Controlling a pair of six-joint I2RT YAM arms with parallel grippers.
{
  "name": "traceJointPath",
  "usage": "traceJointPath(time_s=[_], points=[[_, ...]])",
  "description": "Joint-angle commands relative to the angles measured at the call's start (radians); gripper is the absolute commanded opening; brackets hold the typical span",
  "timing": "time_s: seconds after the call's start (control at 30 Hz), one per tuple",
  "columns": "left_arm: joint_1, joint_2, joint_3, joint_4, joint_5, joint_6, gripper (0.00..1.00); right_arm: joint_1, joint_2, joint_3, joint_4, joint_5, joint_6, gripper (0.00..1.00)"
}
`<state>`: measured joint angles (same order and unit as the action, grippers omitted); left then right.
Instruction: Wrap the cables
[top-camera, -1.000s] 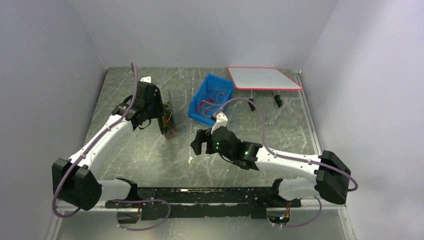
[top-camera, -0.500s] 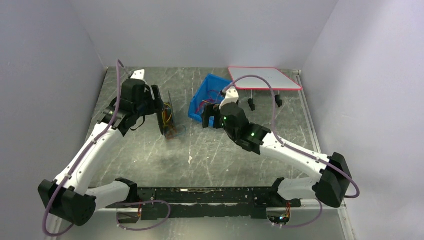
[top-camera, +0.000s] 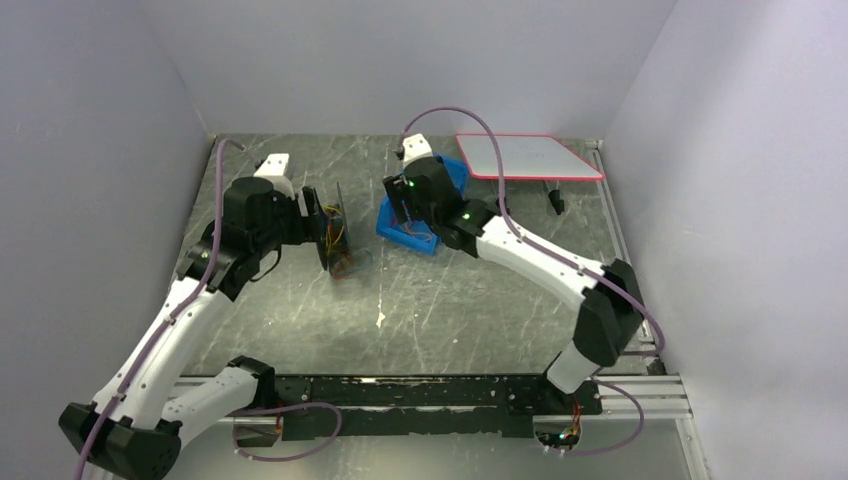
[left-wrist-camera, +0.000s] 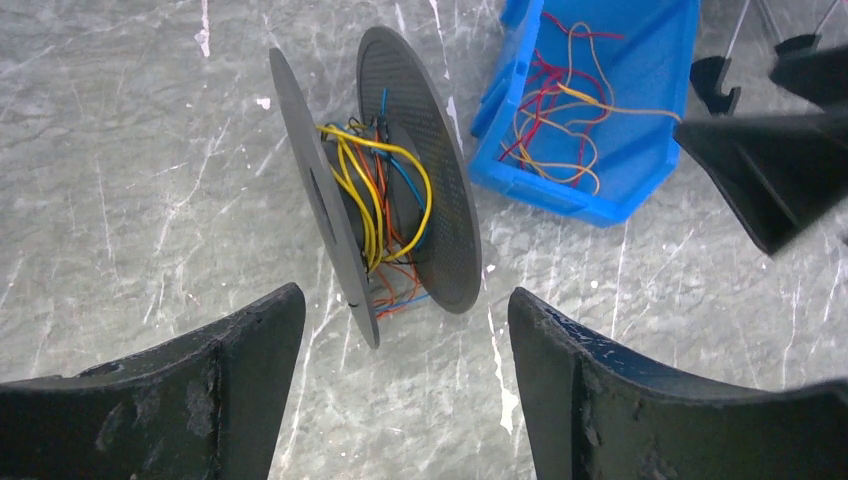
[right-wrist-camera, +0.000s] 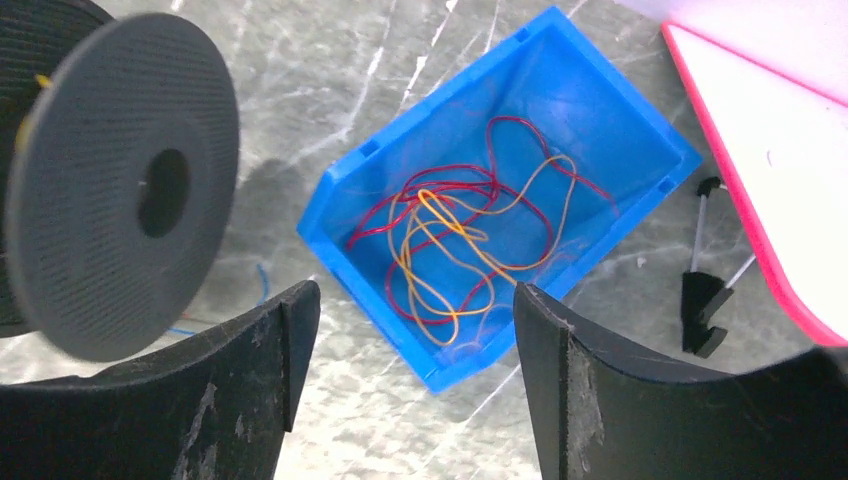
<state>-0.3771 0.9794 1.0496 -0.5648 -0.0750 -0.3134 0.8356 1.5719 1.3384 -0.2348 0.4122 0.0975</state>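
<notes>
Loose red, orange and yellow cables (right-wrist-camera: 460, 240) lie tangled in a blue bin (right-wrist-camera: 620, 110), also seen in the left wrist view (left-wrist-camera: 560, 110). A dark grey spool (top-camera: 335, 238) stands on edge left of the bin, with yellow, orange and blue wire (left-wrist-camera: 375, 200) wound loosely on it. My left gripper (top-camera: 312, 215) is open and empty just left of the spool (left-wrist-camera: 400, 150); its jaws (left-wrist-camera: 405, 293) frame the spool's lower end. My right gripper (top-camera: 405, 208) is open and empty above the bin's near left side (right-wrist-camera: 415, 288).
A white board with a red rim (top-camera: 525, 155) stands on thin black-footed legs (right-wrist-camera: 700, 310) at the back right, next to the bin (top-camera: 400, 238). Grey walls close in the left, back and right. The spool's flange (right-wrist-camera: 120, 185) is close left of my right gripper.
My right arm has swung from the table's middle to the back, over the blue bin. My left arm has risen a little, its gripper still pointing at the spool.
</notes>
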Motion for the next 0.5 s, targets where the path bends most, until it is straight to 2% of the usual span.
traceJointPath(time_s=[0.0,0.23,0.47], points=[[-0.006,-0.091,-0.078,0.078,0.038,0.042,0.80,-0.033,0.124,0.115,-0.146,-0.029,-0.120,0.73],[-0.006,-0.160,-0.150,0.105,0.035,0.045,0.80,-0.113,0.299,0.253,-0.217,-0.126,-0.189,0.61],[-0.006,-0.190,-0.174,0.109,0.051,0.029,0.81,-0.140,0.388,0.319,-0.220,-0.168,-0.218,0.57]])
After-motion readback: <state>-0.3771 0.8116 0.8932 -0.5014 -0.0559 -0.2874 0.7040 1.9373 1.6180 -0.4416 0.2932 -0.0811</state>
